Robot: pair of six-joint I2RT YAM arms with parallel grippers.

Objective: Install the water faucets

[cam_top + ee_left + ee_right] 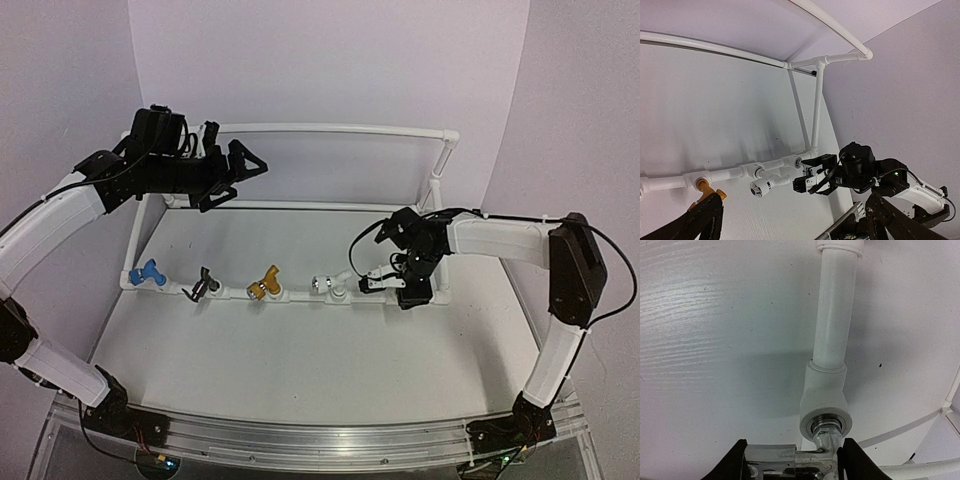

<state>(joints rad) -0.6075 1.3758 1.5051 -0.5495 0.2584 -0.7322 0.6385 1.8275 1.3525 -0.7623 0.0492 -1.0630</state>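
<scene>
The right gripper is opening around the silver faucet, whose stem meets the mouth of the end tee. The blue, black, gold and white faucets already sit along the frame. The left gripper hangs wide open (holding nothing), well apart. If the stem enters tilted, turning could cross-thread it, and the slick chrome could slip between the fingers.

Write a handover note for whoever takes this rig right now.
Left gripper: open, empty, raised over the pipe frame's back left corner.
Right gripper: opening around the silver faucet, its stem in the rightmost socket of the front pipe.
Done: blue faucet, black faucet, gold faucet and white faucet sit in that pipe.
Left: finish seating the silver faucet.
</scene>
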